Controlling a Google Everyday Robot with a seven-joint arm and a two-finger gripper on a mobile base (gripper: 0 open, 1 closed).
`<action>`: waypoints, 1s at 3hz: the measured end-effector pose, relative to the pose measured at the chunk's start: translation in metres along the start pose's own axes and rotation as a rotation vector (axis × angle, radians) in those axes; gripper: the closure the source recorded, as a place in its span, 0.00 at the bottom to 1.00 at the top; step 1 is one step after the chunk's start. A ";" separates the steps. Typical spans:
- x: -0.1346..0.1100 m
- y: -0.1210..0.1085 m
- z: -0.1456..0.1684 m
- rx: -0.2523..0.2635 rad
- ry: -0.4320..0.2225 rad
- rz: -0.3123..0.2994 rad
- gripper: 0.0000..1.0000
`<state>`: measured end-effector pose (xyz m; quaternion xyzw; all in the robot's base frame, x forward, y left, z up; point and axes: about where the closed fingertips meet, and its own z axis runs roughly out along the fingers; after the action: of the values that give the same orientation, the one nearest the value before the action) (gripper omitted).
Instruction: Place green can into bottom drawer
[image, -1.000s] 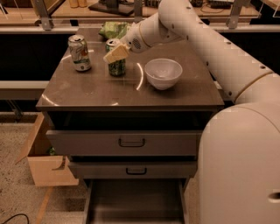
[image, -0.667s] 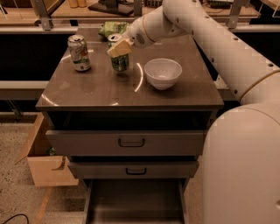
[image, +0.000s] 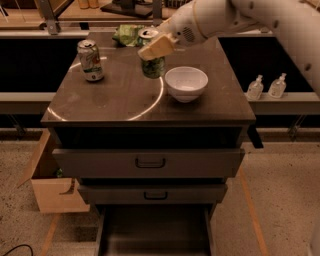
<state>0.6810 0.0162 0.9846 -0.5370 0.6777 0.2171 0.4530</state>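
Observation:
The green can (image: 153, 66) is dark green with a silver top, and it is held just above the dark tabletop (image: 120, 100), left of the white bowl (image: 186, 83). My gripper (image: 154, 49) comes in from the upper right and is shut on the can's upper part, with a tan finger pad (image: 158, 46) across its front. The bottom drawer (image: 155, 231) stands pulled open at the foot of the cabinet, a dark grey tray with nothing seen in it.
A paler silver can (image: 90, 60) stands at the table's left. A green chip bag (image: 128, 35) lies at the back. Two wider shut drawers (image: 150, 162) sit above the open one. A cardboard box (image: 50, 187) is on the floor at left, and two small bottles (image: 265, 87) at right.
My gripper has moved right and a little up, carrying the green can from the table's back middle to a spot closer to the bowl.

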 end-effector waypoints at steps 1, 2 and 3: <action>0.012 0.043 -0.034 -0.084 -0.063 -0.016 1.00; 0.004 0.080 -0.066 -0.170 -0.164 -0.059 1.00; 0.002 0.116 -0.095 -0.258 -0.217 -0.071 1.00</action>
<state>0.5372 -0.0207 1.0076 -0.5878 0.5720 0.3427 0.4582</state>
